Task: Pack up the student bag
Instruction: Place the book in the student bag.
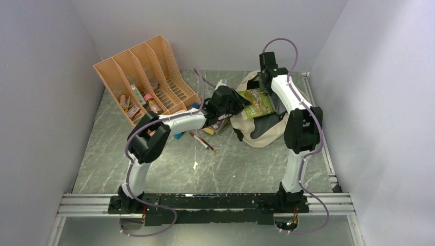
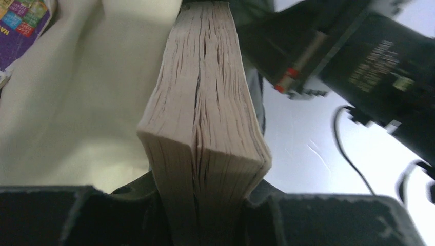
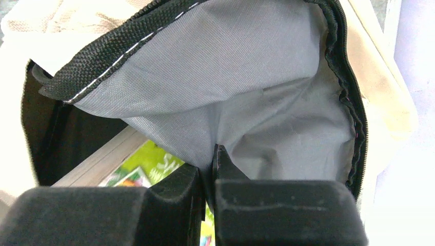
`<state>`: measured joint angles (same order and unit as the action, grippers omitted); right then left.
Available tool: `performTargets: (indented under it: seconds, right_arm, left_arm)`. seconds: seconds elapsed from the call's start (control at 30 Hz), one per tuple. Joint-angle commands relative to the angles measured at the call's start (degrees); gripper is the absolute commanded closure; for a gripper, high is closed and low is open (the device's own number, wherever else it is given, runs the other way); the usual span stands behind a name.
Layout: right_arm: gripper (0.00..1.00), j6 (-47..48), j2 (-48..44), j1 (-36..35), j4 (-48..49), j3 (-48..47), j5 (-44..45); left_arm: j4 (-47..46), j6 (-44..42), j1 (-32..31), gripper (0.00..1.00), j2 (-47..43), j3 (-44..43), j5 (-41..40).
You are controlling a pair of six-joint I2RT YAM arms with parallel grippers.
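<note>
The student bag (image 1: 247, 129) lies at the back right of the table, cream fabric with a black zipper (image 3: 102, 56) and grey lining (image 3: 246, 77). My right gripper (image 3: 208, 169) is shut on a fold of that lining and holds the bag's mouth up. My left gripper (image 2: 205, 205) is shut on a thick book (image 2: 205, 102), gripping it across the page block. The book's green cover (image 1: 256, 104) lies at the bag's opening and shows below the lining (image 3: 146, 166). From above, the left gripper (image 1: 233, 100) sits at the bag's left side and the right gripper (image 1: 267, 82) at its far edge.
An orange file organizer (image 1: 146, 77) with small items stands at the back left. A purple book (image 1: 218, 125) and pens (image 1: 202, 141) lie under the left forearm. A white scrap (image 1: 195, 165) lies mid-table. White walls close in on both sides.
</note>
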<state>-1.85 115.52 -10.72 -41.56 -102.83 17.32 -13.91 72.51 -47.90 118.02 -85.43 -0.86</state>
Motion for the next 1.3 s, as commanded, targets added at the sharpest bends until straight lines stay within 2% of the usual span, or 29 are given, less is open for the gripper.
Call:
performTargets:
  seconds: [0.0,0.2,0.4,0.67,0.87,1.07,1.13,1.27]
  right_arm:
    - [1.0,-4.38,-4.82,-0.18,0.55,-1.38,-2.0]
    - [1.0,-6.13,-7.09,-0.19,0.95,-0.65,-3.18]
    - [1.0,-8.81,-10.02,-0.18,2.41,2.44,-6.69]
    - [1.0,-10.88,-12.95,-0.64,2.6,4.44,-8.5]
    - [1.0,-11.21,-14.85,-2.62,2.51,5.66,-8.52]
    - [1.0,-11.97,-16.57,-3.52,4.07,8.03,-6.09]
    - [1.0,-11.94,-16.7,-3.52,4.8,8.81,-5.93]
    - [1.0,-12.19,-16.57,-3.52,5.25,9.28,-5.56]
  left_arm:
    - [-5.37,2.86,-0.54,0.95,2.17,-4.48,-1.21]
    - [-7.21,3.09,-0.54,0.95,4.27,-5.72,-2.44]
    - [-14.13,4.51,-0.42,0.95,10.05,-11.0,0.19]
    - [-16.0,2.18,-0.08,0.95,21.54,-25.29,0.34]
    - [-16.8,3.63,-0.3,0.95,30.57,-35.39,0.34]
    - [-13.22,2.83,-1.18,0.95,36.75,-43.91,-1.12]
    - [-13.35,2.77,-1.23,0.88,37.46,-43.92,-1.04]
    - [-13.66,2.36,-1.28,0.57,36.66,-40.62,0.29]
